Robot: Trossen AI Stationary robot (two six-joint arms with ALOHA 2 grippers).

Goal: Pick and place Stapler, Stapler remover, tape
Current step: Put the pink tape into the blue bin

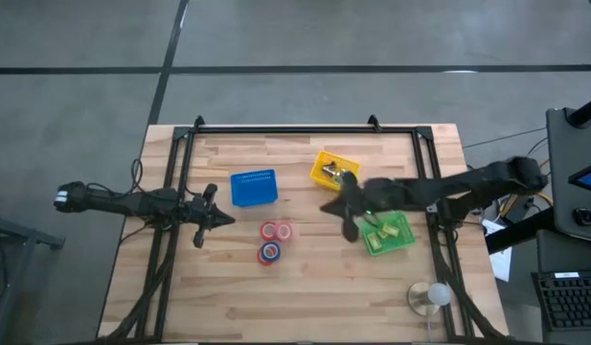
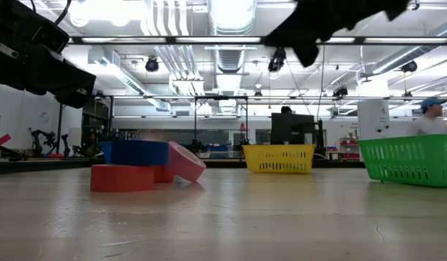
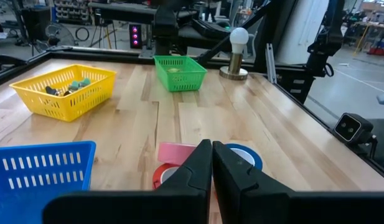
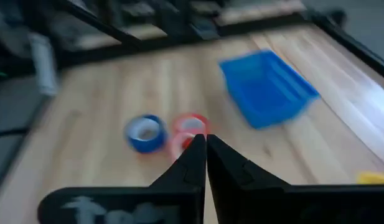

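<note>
Four tape rolls lie together at the table's middle: a red one (image 1: pixel 268 230) and a pink one (image 1: pixel 284 231) side by side, and a blue one (image 1: pixel 269 252) on a second red one just nearer the front edge. In the low view the pink roll (image 2: pixel 185 161) stands tilted, leaning on a neighbour. My left gripper (image 1: pixel 221 219) is shut and empty, left of the rolls. My right gripper (image 1: pixel 329 206) is shut and empty, raised above the table between the yellow basket (image 1: pixel 334 170) and the green basket (image 1: pixel 389 233). Small dark and green items (image 3: pixel 67 87) lie in the yellow basket; which is the stapler or stapler remover I cannot tell.
A blue basket (image 1: pixel 254 187) stands behind the rolls. A small lamp with a white bulb (image 1: pixel 430 295) sits at the front right. A black frame (image 1: pixel 305 129) rims the table. Bare wood stretches along the front edge.
</note>
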